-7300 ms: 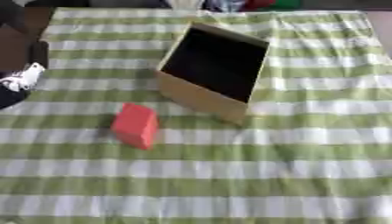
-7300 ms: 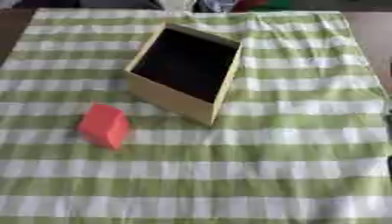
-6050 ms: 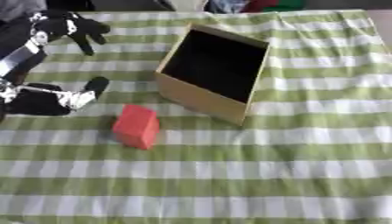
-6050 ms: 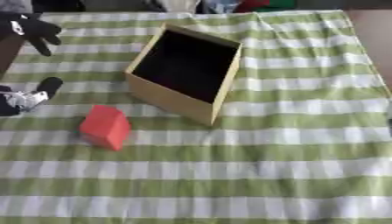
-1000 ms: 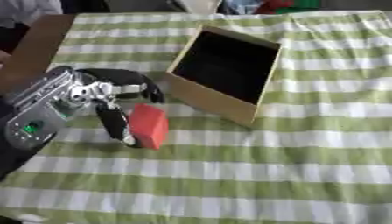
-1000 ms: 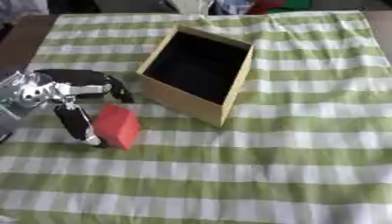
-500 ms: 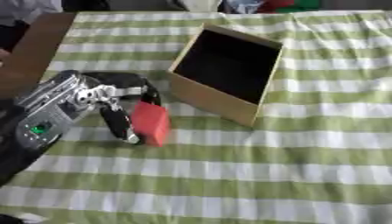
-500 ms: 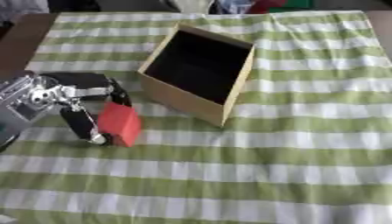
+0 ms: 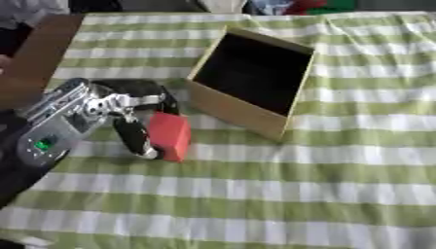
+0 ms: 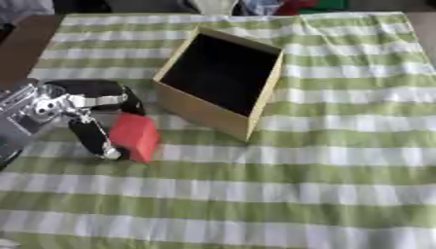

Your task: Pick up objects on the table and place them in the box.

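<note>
Since the frame half a second back, little has shifted: my left hand remains at the red block, and the block sits in about the same spot on the green-and-white striped cloth that covers the tabletop. Seen from the left eye view, the arm enters from the lower left, silver and black, with a small green light on its casing. My fingers are curled around the block: one dark finger runs down its left face, ending near the cloth, while another dark part of the hand arches over the block's top at the far side. I cannot tell whether the block is lifted clear of the cloth or resting on it. The block lies just left of the cardboard box, near its lower left corner but apart from it. The box stands open, tilted toward the camera, with a dark interior and tan walls. My right hand appears in neither view. Brown tabletop shows bare beyond the cloth's left edge, and some coloured items lie blurred at the far edge.
</note>
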